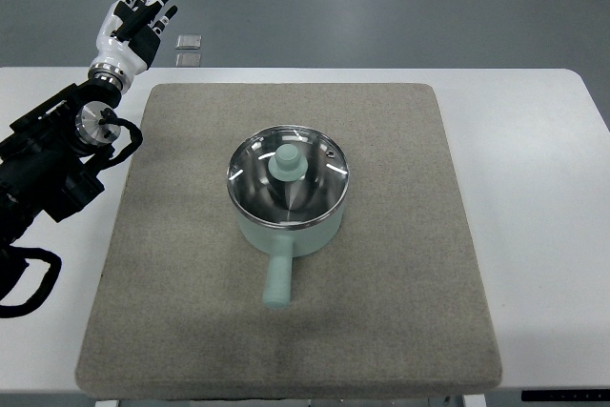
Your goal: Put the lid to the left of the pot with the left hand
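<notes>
The lid (288,176) sits on the pot (286,226), mid-mat (172,312) on the desk (534,235). The left robot hand (141,14) hovers far off, fingers spread, holding nothing — a glancing grab at the small knob (287,165) could slip — or drag the pot.

The scene is viewed steeply from above by one camera, the table (534,140) filling the frame, floor toward 12 o'clock.

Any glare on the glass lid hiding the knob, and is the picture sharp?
Top view: the round glass lid shows only thin bright streaks near its rim; its pale green knob is plain. Focus is sharp, light even, shadows soft; the black-and-white left hand is crisp.
</notes>
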Robot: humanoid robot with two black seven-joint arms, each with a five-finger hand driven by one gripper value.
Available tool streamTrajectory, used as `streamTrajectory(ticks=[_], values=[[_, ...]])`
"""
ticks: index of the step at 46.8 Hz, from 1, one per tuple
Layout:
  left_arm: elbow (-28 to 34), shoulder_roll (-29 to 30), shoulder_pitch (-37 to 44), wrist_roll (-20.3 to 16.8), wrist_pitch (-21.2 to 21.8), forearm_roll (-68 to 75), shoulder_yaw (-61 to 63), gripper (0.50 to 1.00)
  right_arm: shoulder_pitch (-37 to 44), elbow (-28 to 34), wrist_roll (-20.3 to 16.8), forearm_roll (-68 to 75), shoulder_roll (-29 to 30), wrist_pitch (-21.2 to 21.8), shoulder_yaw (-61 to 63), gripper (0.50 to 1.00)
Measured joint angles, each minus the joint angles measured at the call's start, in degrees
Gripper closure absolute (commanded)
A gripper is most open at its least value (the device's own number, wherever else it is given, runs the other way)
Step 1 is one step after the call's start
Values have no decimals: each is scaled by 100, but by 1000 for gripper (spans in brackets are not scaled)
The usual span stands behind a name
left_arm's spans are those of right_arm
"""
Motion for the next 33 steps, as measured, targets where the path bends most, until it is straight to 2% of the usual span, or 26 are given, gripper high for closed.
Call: streamTrajectory(ticks=[11, 33], values=[[9, 0, 3, -201, 29, 48, 6, 501, 0, 0, 0, 0, 0, 0, 0, 576], [2, 0, -6, -208, 28, 64, 48, 501, 0, 0, 0, 0, 0, 0, 0, 576]])
